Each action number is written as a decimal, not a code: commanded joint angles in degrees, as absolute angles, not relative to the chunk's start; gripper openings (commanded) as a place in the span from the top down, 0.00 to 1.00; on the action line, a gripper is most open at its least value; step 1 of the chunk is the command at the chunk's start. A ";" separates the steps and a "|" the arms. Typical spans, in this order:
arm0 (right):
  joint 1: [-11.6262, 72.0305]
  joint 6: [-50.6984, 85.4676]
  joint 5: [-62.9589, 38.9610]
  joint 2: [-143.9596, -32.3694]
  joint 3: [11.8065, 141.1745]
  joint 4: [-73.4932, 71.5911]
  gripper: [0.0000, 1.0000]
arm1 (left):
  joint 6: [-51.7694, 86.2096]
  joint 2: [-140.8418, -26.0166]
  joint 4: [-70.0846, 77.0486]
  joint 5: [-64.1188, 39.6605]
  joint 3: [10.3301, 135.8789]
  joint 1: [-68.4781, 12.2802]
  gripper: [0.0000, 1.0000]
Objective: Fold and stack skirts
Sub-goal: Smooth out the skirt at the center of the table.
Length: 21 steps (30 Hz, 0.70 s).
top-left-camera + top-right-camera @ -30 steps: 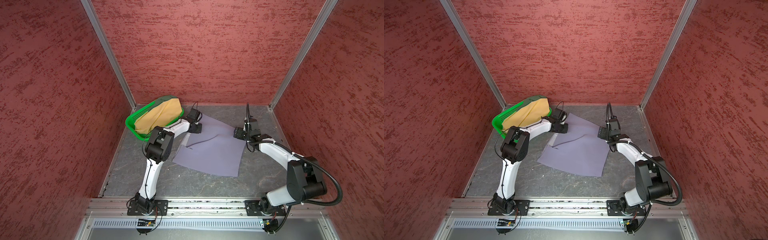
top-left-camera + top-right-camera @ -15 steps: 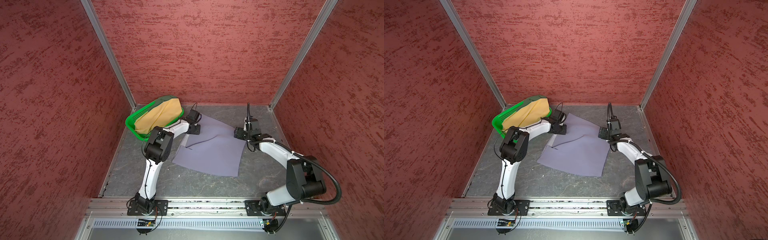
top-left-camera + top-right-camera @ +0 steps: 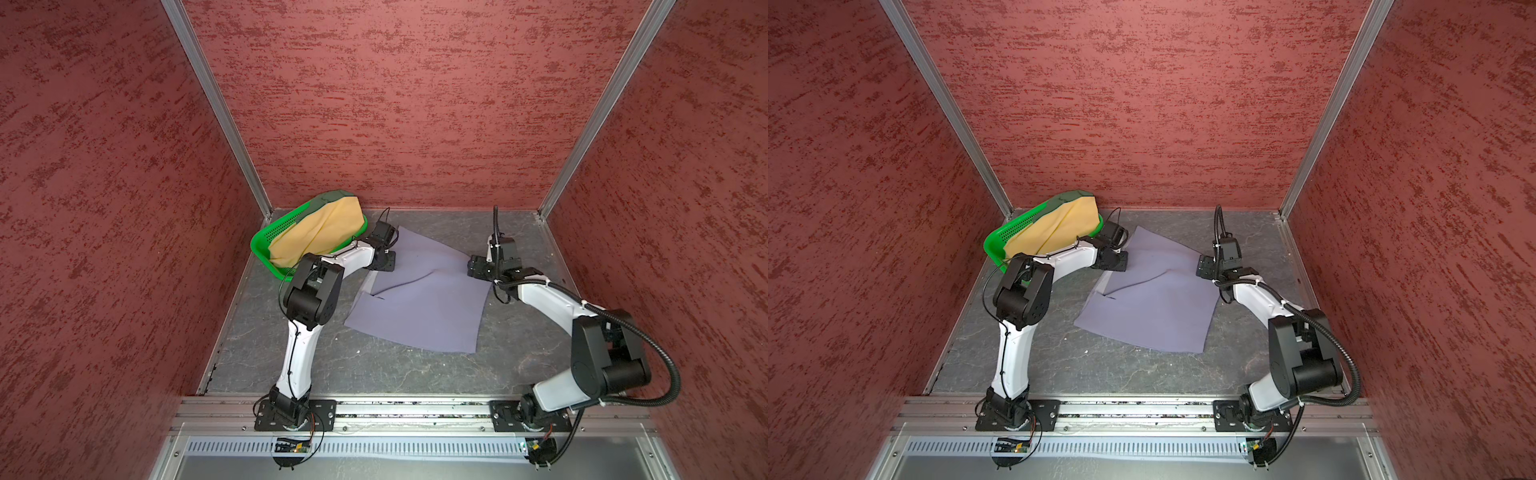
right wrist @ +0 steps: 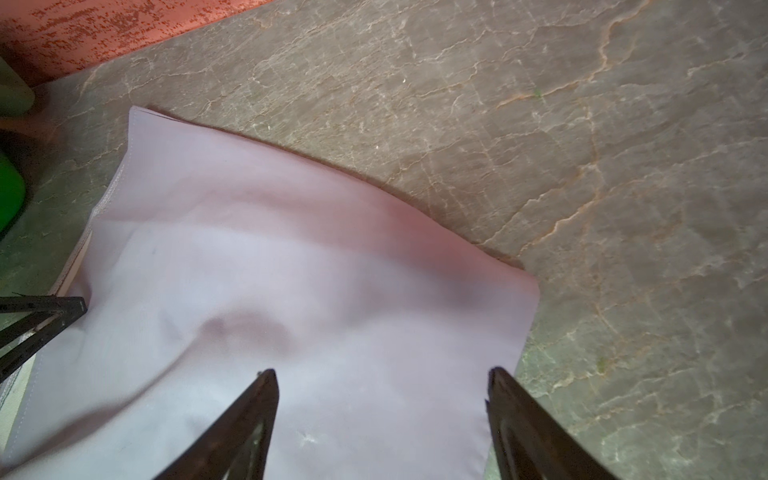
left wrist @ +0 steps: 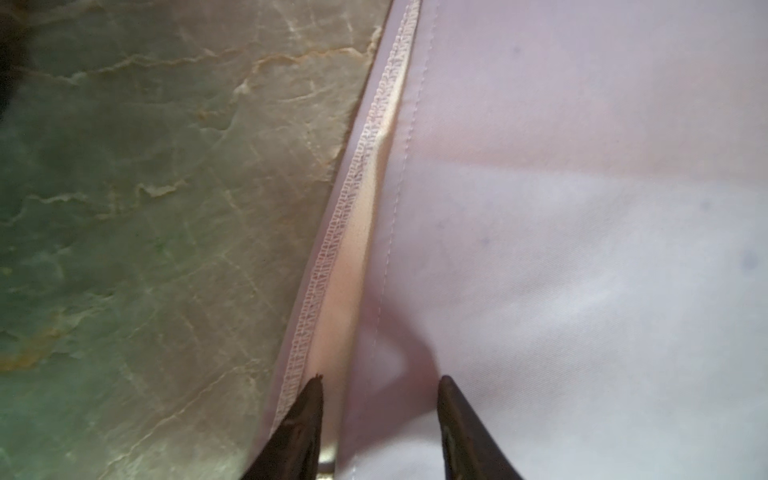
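Straddling skirt [image 5: 582, 249] hem — left gripper [image 5: 381, 380] (parted)

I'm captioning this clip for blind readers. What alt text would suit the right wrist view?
The right gripper hangs open over a lavender-grey skirt lying nearly flat on a grey marbled table, gripping nothing. One corner of the skirt ends close to the gripper, and a sliver of green basket shows at the frame's edge.

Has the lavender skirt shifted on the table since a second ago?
No. The lavender-grey skirt keeps its place: far corner equally near the green basket, near corner equally far from the front rail.
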State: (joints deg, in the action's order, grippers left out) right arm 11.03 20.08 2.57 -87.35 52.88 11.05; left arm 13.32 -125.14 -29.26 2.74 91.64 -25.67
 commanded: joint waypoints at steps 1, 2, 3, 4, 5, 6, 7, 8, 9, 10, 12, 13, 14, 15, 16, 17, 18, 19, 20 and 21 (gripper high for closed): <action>10.57 19.68 2.06 -87.82 53.44 11.32 0.20 | 13.84 -124.53 -30.41 2.23 90.09 -25.40 0.64; 10.58 19.75 2.04 -87.87 53.44 11.20 0.21 | 13.97 -124.60 -30.31 1.96 89.88 -25.40 0.68; 10.57 19.70 2.08 -87.82 53.36 11.19 0.21 | 14.02 -124.63 -30.16 1.82 89.67 -25.47 0.71; 10.61 19.74 2.01 -87.89 53.37 11.13 0.21 | 14.13 -124.61 -29.98 1.69 89.41 -25.49 0.74; 10.59 19.69 2.01 -87.97 53.42 10.99 0.21 | 14.24 -124.63 -29.81 1.55 89.24 -25.49 0.76; 10.55 19.69 1.85 -88.12 53.38 10.99 0.21 | 14.37 -124.62 -29.63 1.33 89.05 -25.49 0.79; 10.56 19.77 1.82 -88.21 53.36 10.94 0.21 | 14.49 -124.67 -29.54 1.09 88.95 -25.49 0.82; 10.56 19.80 1.82 -88.31 53.43 10.90 0.21 | 14.58 -124.67 -29.49 1.03 88.88 -25.49 0.84; 10.56 19.87 1.70 -88.31 53.51 10.91 0.21 | 14.59 -124.80 -29.44 0.80 88.88 -25.57 0.88; 10.60 19.99 1.70 -88.33 53.44 10.90 0.21 | 14.59 -124.80 -29.44 0.80 88.90 -25.58 0.92; 10.56 19.86 1.53 -88.29 53.44 10.77 0.21 | 14.59 -124.76 -29.64 1.21 88.86 -25.66 0.97; 10.60 19.93 1.48 -88.25 53.44 10.72 0.21 | 14.59 -124.64 -29.64 1.51 88.94 -25.66 0.99; 10.59 19.94 1.49 -88.27 53.45 10.72 0.21 | 14.38 -124.42 -29.63 1.79 88.95 -25.66 1.00; 10.56 19.95 1.54 -88.27 53.48 10.72 0.21 | 14.12 -124.08 -29.58 2.17 89.02 -25.66 1.00; 10.57 19.95 1.57 -88.25 53.58 10.74 0.21 | 13.77 -123.65 -29.47 2.53 88.99 -25.69 1.00; 10.55 19.96 1.67 -88.29 53.59 10.75 0.21 | 13.43 -123.26 -29.40 2.88 89.03 -25.66 1.00; 10.54 19.87 1.77 -88.24 53.64 10.72 0.21 | 12.93 -122.82 -29.36 3.44 89.12 -25.69 1.00; 10.46 19.84 1.80 -88.33 53.66 10.74 0.21 | 12.40 -122.41 -29.36 4.09 89.28 -25.75 1.00; 10.46 19.85 1.85 -88.32 53.68 10.83 0.21 | 11.95 -122.11 -29.42 4.78 89.46 -25.75 1.00; 10.51 19.86 1.91 -88.33 53.63 10.81 0.21 | 11.50 -121.83 -29.66 5.75 89.75 -25.75 1.00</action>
State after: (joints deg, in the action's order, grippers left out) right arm 10.96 20.10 2.13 -88.07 52.90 11.00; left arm 13.56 -124.36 -28.40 3.53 90.08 -25.63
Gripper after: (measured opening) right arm 0.787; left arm 0.046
